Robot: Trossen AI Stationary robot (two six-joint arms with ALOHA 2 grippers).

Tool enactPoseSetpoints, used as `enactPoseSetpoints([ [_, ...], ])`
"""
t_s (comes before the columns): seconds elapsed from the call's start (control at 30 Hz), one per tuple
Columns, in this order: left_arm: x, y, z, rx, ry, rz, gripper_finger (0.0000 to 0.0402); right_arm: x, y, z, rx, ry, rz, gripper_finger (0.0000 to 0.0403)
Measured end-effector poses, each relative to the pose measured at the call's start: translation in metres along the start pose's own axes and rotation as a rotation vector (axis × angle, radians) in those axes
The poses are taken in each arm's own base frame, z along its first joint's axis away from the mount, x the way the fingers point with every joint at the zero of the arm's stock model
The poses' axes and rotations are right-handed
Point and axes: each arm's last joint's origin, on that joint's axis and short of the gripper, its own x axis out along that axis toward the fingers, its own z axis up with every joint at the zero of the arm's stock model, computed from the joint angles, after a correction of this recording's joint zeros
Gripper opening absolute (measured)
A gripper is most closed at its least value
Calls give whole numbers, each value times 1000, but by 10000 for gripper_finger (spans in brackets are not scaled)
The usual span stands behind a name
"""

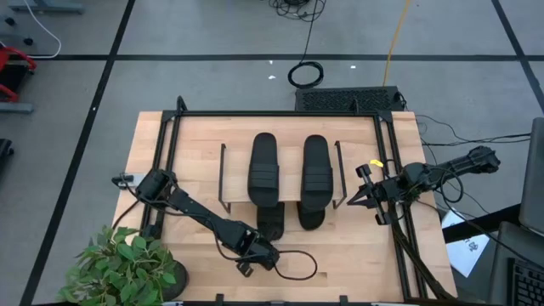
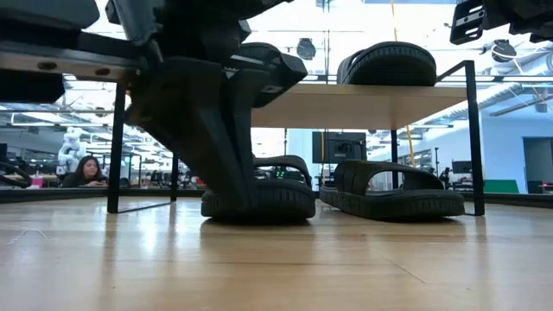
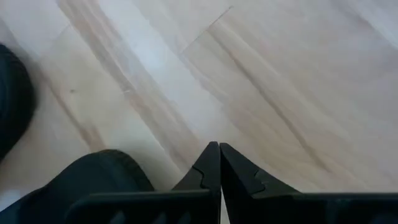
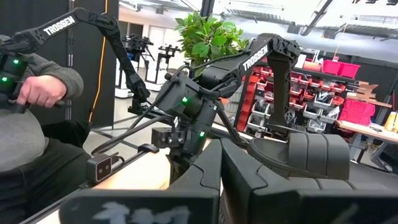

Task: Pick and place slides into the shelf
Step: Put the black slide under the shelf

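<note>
The shelf (image 1: 289, 161) stands mid-table, with a light plank top (image 2: 363, 105) and thin black wire sides. Two black slides (image 1: 263, 161) (image 1: 316, 166) lie on the plank. Two more (image 2: 259, 197) (image 2: 393, 192) rest on their soles on the table under it, their ends sticking out toward the near edge (image 1: 270, 223) (image 1: 310, 217). My left gripper (image 3: 219, 152) is shut and empty, pointing down close over the table just near of the left lower slide (image 3: 12, 99). My right gripper (image 4: 220, 152) is shut and empty, held in the air right of the shelf (image 1: 361, 197).
A large black frame (image 1: 280, 113) runs around the tabletop. A potted plant (image 1: 123, 263) stands at the near left corner. A black cable (image 1: 297, 263) loops in the air beside my left gripper. A seated person (image 4: 37, 99) shows beyond the table.
</note>
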Motion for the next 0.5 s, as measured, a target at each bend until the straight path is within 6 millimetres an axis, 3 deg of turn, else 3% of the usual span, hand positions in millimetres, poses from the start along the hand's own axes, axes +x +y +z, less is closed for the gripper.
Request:
enactPoseSetpoints([
  [0.17, 0, 9, -3, -12, 41, 106, 0, 0, 0, 0, 0, 0, 0, 0],
  [0.5, 1, 25, -8, -53, 55, 151, 0, 0, 0, 0, 0, 0, 0, 0],
])
